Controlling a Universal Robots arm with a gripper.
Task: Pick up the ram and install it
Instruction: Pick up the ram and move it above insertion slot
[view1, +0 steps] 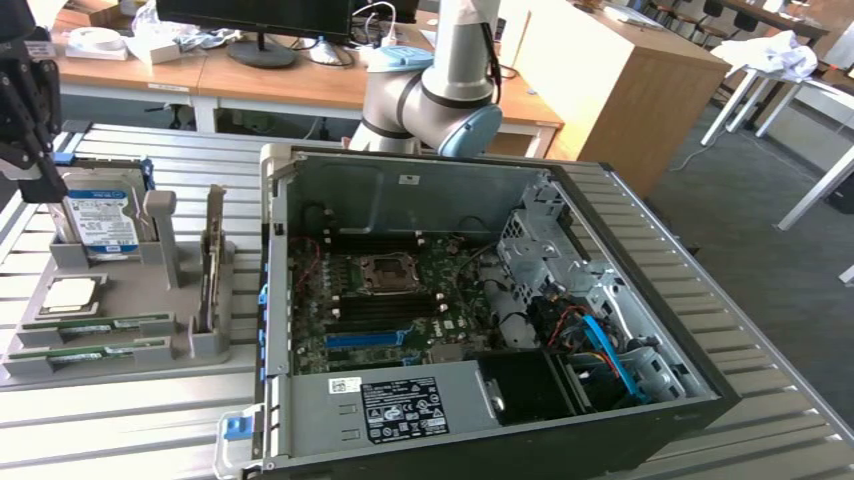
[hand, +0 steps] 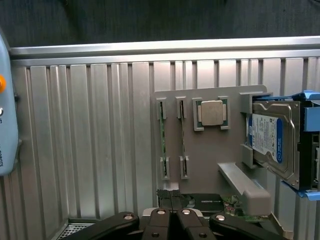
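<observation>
At the exterior view's far left the gripper (view1: 30, 180) hangs above the grey holder (view1: 200, 345). Its fingers are pressed together and pinch nothing. Below it, toward the holder's front, two ram sticks (view1: 99, 323) sit on edge in parallel slots, apart from the gripper. Their long axes run across the exterior view from left to right. In the wrist view the ram sticks (hand: 162, 135) run lengthwise away from the closed fingertips (hand: 165, 196), which line up between the two. Further right stands the open computer case (view1: 400, 195), well apart.
</observation>
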